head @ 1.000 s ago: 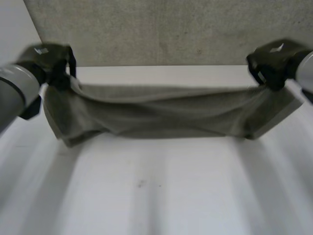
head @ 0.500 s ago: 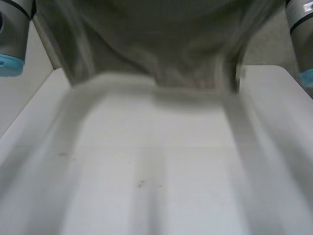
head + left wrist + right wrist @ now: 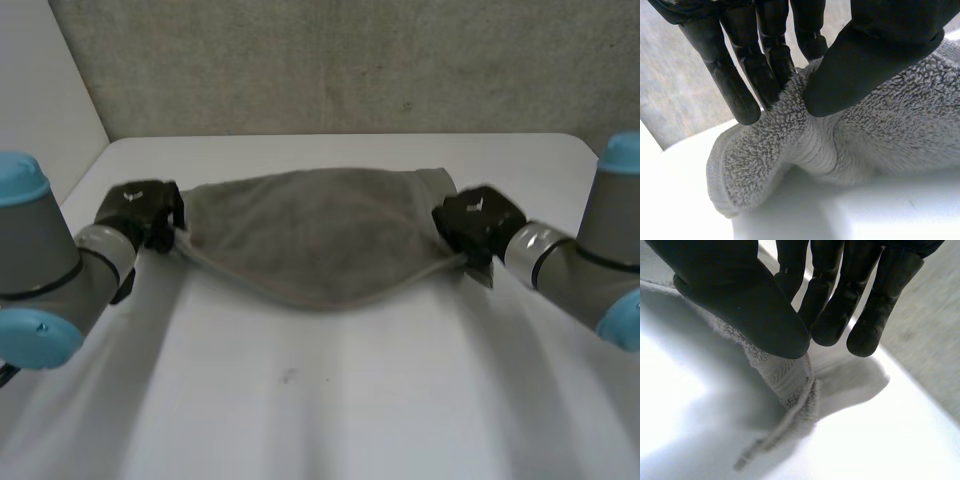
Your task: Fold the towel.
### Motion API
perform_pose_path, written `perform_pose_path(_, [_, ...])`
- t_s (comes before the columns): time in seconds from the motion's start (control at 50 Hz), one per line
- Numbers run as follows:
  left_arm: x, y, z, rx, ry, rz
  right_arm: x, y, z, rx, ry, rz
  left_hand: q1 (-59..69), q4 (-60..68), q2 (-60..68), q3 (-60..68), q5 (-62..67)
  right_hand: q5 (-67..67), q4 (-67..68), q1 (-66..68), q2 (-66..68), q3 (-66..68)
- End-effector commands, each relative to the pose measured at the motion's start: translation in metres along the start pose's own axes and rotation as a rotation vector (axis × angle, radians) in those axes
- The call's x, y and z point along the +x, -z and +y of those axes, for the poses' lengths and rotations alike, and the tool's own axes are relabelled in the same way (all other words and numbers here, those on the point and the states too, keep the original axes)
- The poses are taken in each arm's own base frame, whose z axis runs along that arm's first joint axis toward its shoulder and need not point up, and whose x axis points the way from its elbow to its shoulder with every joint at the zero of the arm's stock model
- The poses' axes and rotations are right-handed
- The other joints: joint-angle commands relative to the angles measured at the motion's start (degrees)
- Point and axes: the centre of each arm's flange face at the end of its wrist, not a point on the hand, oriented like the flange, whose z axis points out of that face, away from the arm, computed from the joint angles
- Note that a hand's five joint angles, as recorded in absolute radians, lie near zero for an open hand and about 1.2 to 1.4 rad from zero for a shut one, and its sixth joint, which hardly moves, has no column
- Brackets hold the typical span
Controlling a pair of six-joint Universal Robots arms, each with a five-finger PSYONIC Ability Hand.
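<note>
Head view, one grey towel (image 3: 305, 235) lying on one white surface (image 3: 320, 400), two black hands at its ends, left robot hand (image 3: 145, 210) pinching one end between thumb and fingers, right robot hand (image 3: 475, 222) pinching the opposite end likewise, towel spanning between them.

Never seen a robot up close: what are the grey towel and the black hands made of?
The towel looks like terry cloth, probably cotton: looped, fuzzy pile with a flat woven band at the edge. The left hand and right hand look like smooth black plastic or rubber; which is unclear.
</note>
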Motion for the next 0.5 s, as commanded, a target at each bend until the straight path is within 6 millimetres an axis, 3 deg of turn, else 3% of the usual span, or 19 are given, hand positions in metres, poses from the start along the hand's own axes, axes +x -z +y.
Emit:
perform_pose_path(0.02, [0.007,0.012,0.016,-0.051,-0.052,0.018,-0.011,0.001,0.025,-0.078,-0.148,-0.015,10.8,10.2,10.3,10.3,10.8,11.1,2.2,12.2,4.1,2.5])
perform_pose_path(0.1, [0.006,0.015,0.012,-0.040,-0.054,0.017,-0.003,0.002,0.030,-0.089,-0.266,0.006,10.8,10.2,10.3,10.3,10.8,11.1,2.2,12.2,4.1,2.5])
perform_pose_path(0.14, [0.004,0.018,0.003,-0.014,-0.056,0.008,0.000,0.004,0.035,-0.102,-0.339,0.020,10.8,10.2,10.3,10.3,10.8,-11.2,-20.2,-10.2,-18.3,-19.9])
perform_pose_path(0.26, [0.000,0.019,-0.006,0.011,-0.052,-0.003,0.007,0.012,0.051,-0.148,-0.412,0.046,10.8,10.2,10.3,10.3,10.8,-32.5,-41.4,-31.5,-39.6,-41.2])
perform_pose_path(0.5, [-0.001,0.023,-0.012,0.029,-0.045,-0.010,0.016,0.018,0.067,-0.062,-0.447,0.139,10.8,10.2,10.3,10.3,10.8,-34.2,-43.2,-33.2,-41.3,-42.9])
